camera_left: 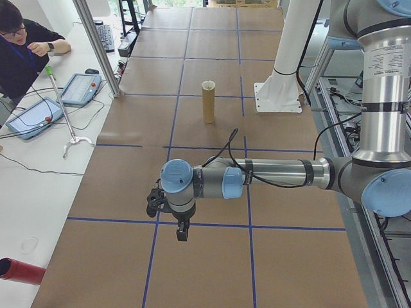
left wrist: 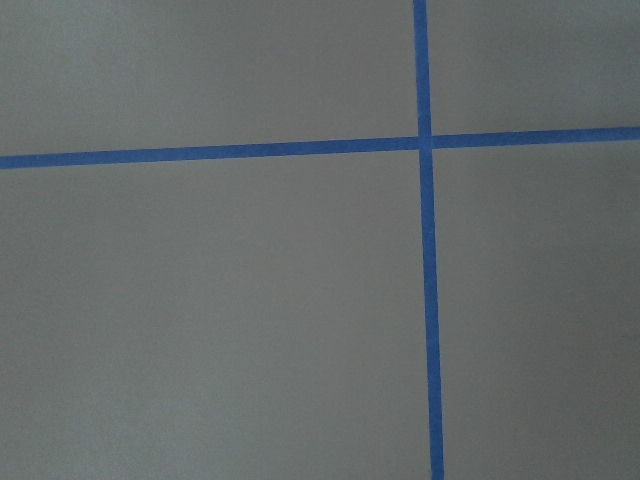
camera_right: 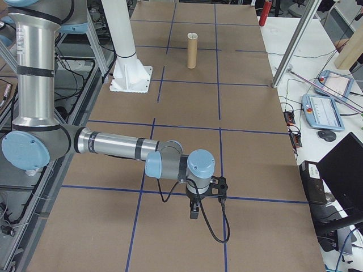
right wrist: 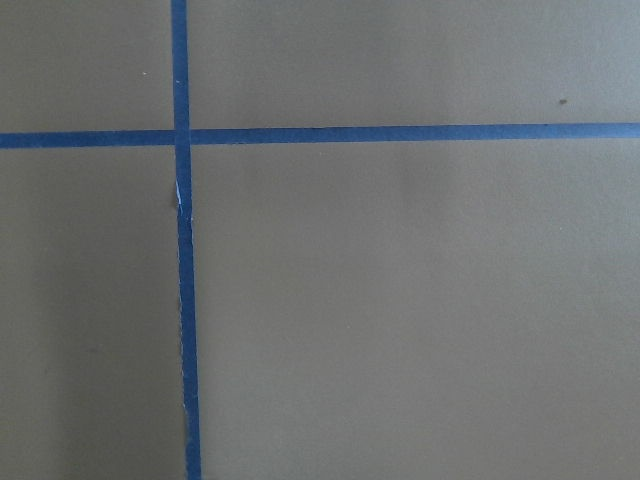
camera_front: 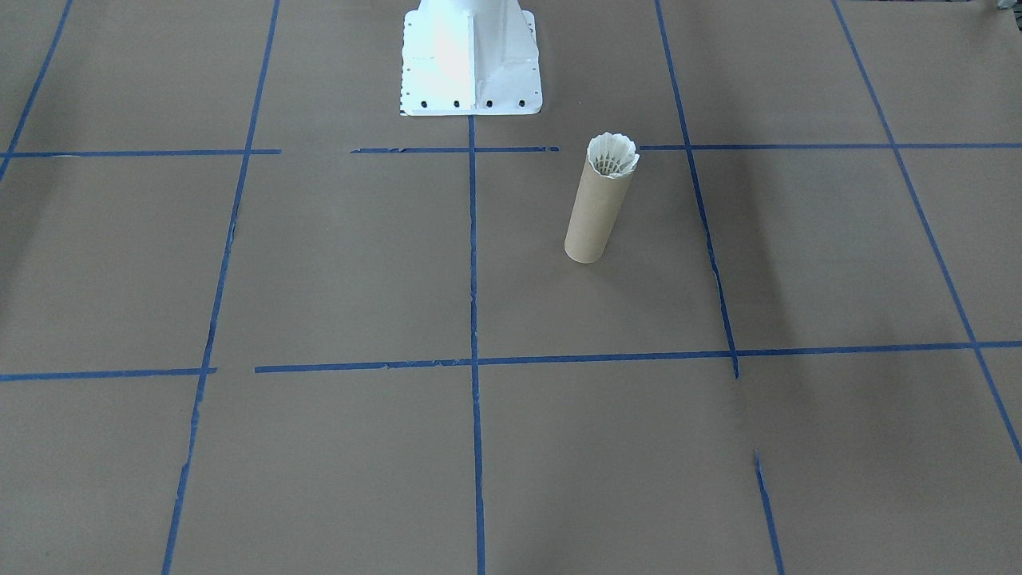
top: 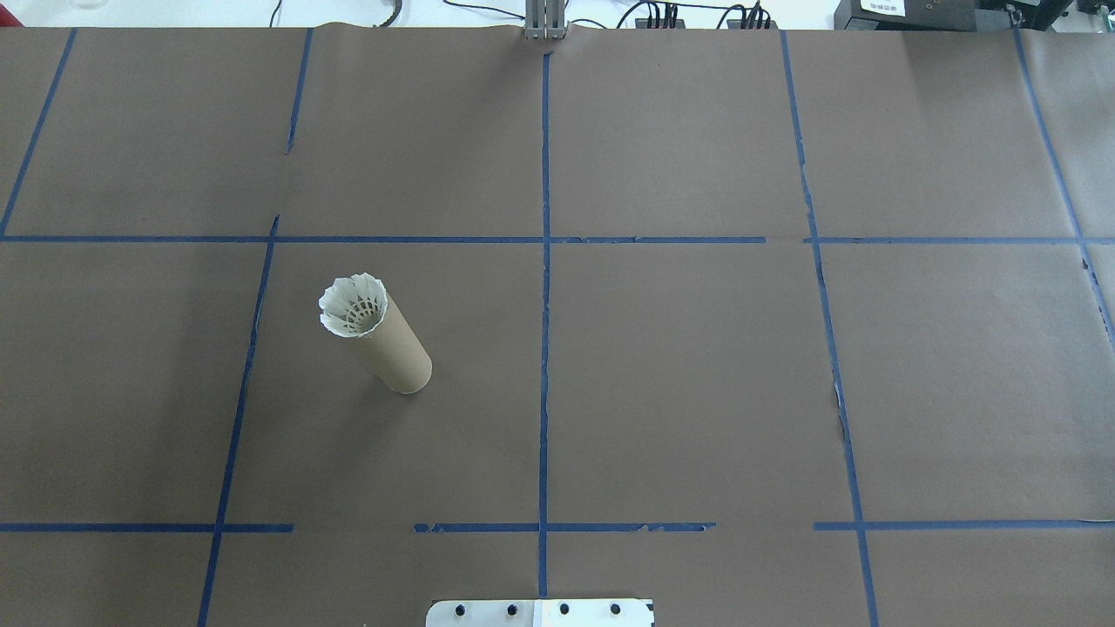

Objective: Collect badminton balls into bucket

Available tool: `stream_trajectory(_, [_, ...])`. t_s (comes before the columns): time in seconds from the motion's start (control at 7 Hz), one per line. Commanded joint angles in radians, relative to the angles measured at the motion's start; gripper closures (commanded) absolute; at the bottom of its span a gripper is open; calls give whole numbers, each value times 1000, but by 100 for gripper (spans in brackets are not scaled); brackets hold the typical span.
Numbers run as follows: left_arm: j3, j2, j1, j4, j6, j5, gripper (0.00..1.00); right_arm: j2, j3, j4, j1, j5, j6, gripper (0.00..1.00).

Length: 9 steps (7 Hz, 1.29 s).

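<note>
Front, overhead cams face each other; share tube (camera_front: 595, 209).

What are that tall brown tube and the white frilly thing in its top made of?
The tall brown tube looks like matte cardboard: dull, plain and seamless. The white frilly shuttlecock in its mouth seems feather, though possibly plastic: thin overlapping vanes with ribbed stems.

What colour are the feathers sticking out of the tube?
White; the shuttlecock sits in the brown cardboard tube. Clearest in the overhead view.

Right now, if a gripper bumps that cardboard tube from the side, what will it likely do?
The cardboard tube stands tall and slim on a small base, so it would probably tip. Once down it would likely roll. It looks light, and the shuttlecock in its mouth could slip out.
</note>
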Motion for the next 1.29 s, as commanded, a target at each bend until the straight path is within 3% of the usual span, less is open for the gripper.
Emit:
stream_trajectory(0.0, [-8,0,-1,9,-4,-2,0,0,0,0,0,0,0,0])
stream_trajectory(1.14, [-70,-3,1,9,-2,0,0,0,0,0,0,0,0,0])
